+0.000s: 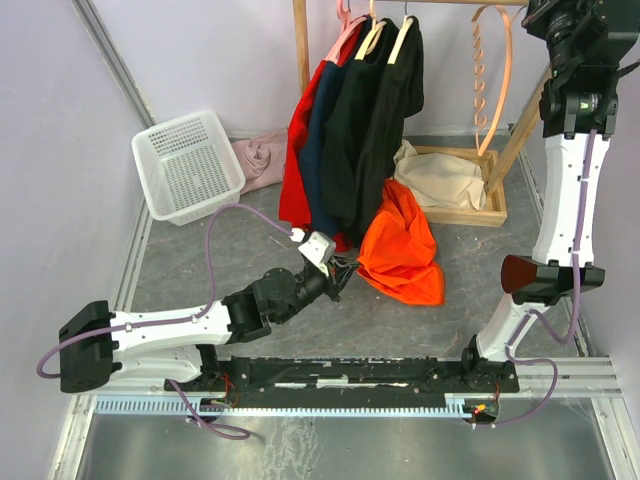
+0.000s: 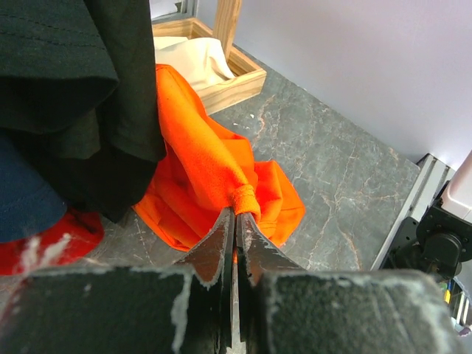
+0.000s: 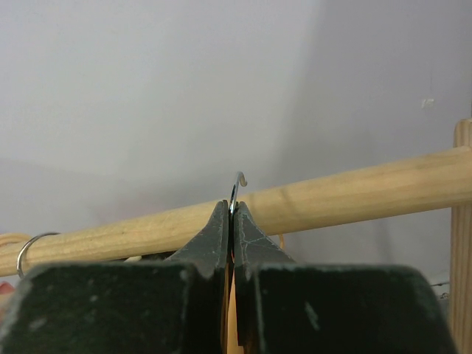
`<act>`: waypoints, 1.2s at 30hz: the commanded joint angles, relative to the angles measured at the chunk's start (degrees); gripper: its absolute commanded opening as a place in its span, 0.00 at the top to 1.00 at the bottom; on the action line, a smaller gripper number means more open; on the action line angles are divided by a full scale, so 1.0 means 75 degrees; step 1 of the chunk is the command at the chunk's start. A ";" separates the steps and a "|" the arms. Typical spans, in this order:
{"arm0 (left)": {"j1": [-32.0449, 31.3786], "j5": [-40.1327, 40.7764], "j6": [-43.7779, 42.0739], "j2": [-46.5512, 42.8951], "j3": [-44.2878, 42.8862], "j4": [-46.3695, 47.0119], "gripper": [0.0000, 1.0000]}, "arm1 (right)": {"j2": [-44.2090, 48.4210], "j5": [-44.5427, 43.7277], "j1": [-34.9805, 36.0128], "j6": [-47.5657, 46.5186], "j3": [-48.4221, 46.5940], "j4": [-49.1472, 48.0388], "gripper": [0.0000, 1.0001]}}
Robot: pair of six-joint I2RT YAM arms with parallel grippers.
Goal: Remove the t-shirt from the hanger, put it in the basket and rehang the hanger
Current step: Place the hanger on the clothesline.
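Now we see the left gripper (image 2: 237, 215) pinched tight on a bunched fold of the orange t-shirt (image 2: 214, 169), which lies heaped on the table (image 2: 332, 169) below the hanging dark shirts (image 2: 74, 88). Up high, the right gripper (image 3: 232, 210) is clamped on a hanger hook (image 3: 233, 193) at the wooden rail (image 3: 354, 188).

The t-shirt (image 1: 405, 250) lay heaped on the table (image 1: 470, 290) in front of the clothes (image 1: 360, 120) hanging on the rack (image 1: 300, 50), one fold of it pinched in my left gripper (image 2: 237, 212) just to its left. Behind it, a cloth (image 1: 440, 175) lay in the rack's base frame (image 1: 495, 215). The basket (image 1: 185, 165) sat far left. My right gripper (image 3: 231, 210) was up at the rail (image 3: 354, 188), clamped on a hanger hook (image 3: 234, 188).
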State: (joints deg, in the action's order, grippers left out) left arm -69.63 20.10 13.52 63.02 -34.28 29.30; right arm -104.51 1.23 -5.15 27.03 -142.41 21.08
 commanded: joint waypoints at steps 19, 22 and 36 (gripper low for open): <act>-0.0051 0.0189 0.0295 -0.0171 0.0039 0.0497 0.97 | 0.0182 -0.0083 -0.0039 -0.0132 -0.0074 -0.0151 0.85; -0.0052 0.0168 0.0293 -0.0150 0.0024 0.0500 0.97 | 0.0178 -0.0115 -0.0040 -0.0143 -0.0055 -0.0122 0.81; -0.0043 -0.0077 0.0256 -0.0414 0.0070 0.0454 0.97 | 0.1051 -0.0320 -0.0027 0.0032 0.0993 -0.0502 0.67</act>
State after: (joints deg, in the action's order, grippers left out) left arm -69.63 20.67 14.04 62.04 -33.89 29.30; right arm -102.54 0.27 -5.15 26.85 -137.91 21.34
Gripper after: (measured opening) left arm 0.043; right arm 0.313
